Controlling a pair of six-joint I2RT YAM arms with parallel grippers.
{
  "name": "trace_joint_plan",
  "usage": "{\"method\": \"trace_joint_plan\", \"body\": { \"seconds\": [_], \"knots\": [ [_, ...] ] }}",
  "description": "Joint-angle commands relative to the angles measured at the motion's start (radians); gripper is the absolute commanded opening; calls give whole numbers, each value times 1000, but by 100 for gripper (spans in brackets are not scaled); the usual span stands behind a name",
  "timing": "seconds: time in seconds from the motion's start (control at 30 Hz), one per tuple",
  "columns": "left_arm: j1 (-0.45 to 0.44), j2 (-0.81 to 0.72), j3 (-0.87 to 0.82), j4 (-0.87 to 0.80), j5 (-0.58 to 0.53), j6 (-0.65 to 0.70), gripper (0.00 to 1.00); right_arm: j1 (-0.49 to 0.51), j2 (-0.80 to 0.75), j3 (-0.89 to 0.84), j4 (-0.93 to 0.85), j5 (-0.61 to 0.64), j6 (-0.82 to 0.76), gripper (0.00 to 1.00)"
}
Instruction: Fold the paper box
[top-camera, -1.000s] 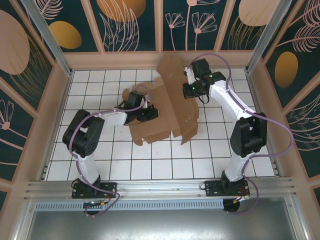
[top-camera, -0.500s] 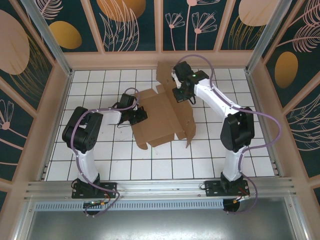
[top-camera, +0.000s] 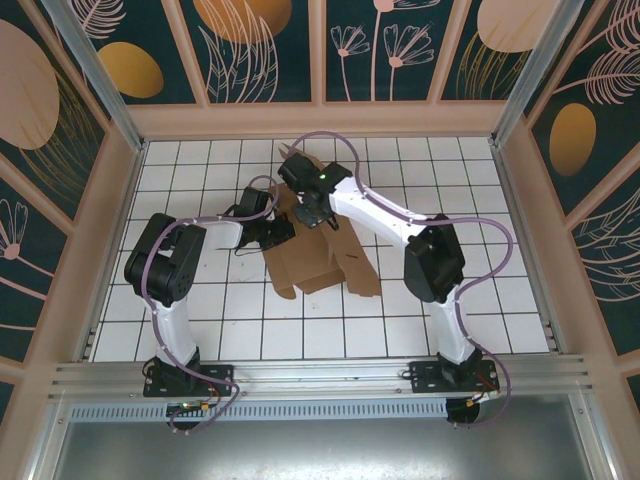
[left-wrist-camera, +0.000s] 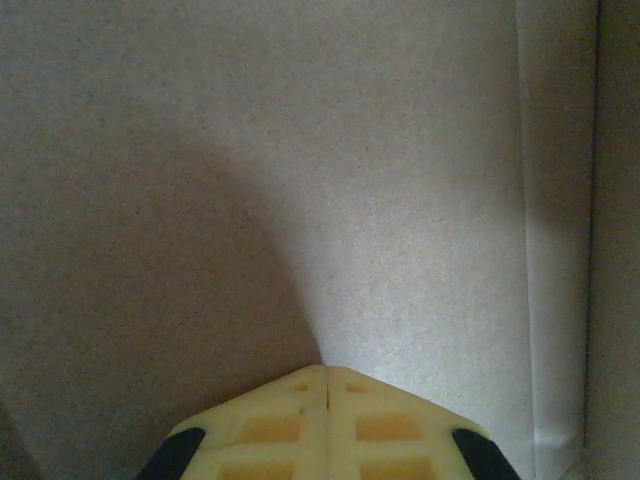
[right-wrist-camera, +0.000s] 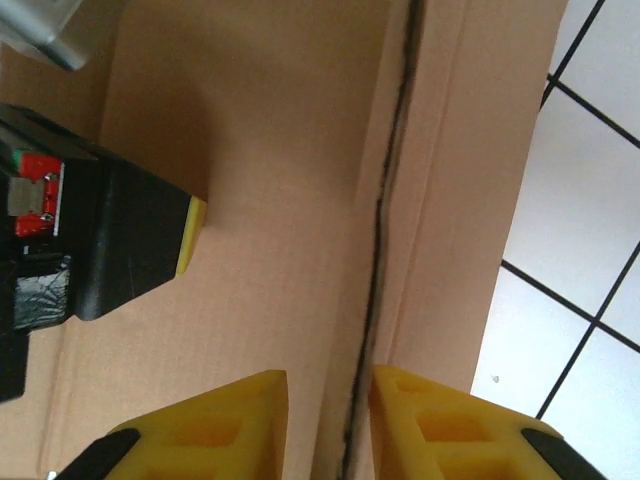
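The paper box (top-camera: 318, 258) lies on the table (top-camera: 200, 330) around its middle, a little nearer the far edge. The left gripper (top-camera: 283, 232) sits at the paper box's left side. The right gripper (top-camera: 312, 212) is over its far part, just beside the left gripper.

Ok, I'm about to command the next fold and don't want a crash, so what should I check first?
1. Left gripper shut: ok, jaws meet, tips against the box.
2. Right gripper free of the cardboard: cannot tell; jaws slightly apart, astride a seam.
3. Box resting on the table: ok in the top view.
4. Far flaps folded down: cannot tell, the right arm covers them.
5. Grippers well apart from each other: not ok, they sit close together over the box's far left part.
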Motion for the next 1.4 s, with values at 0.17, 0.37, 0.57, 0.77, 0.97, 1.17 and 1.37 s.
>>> {"method": "trace_joint_plan", "body": {
  "seconds": [0.17,0.37,0.57,0.77,0.97,1.17,1.37],
  "knots": [
    [-5,9,-11,-51,-49,9,0,-74,-139,-39,-2,131,-16,33],
    [-6,8,-5,-66,-64,20,0,-152,-246,-148,88,126,-62,29],
    [-4,13,2,-80,-68,32,0,-171,-257,-211,135,131,-92,9],
    [-4,14,4,-78,-69,30,0,-131,-194,-244,144,316,-168,0],
    [-4,15,4,-75,-64,26,0,-60,-117,-482,391,772,-445,0],
    [-4,5,-5,-59,-50,10,0,-48,-112,-558,609,793,-531,0],
    [-4,-80,-52,-30,-2,-79,0,-61,-231,-674,881,534,-649,3]
  ]
}}
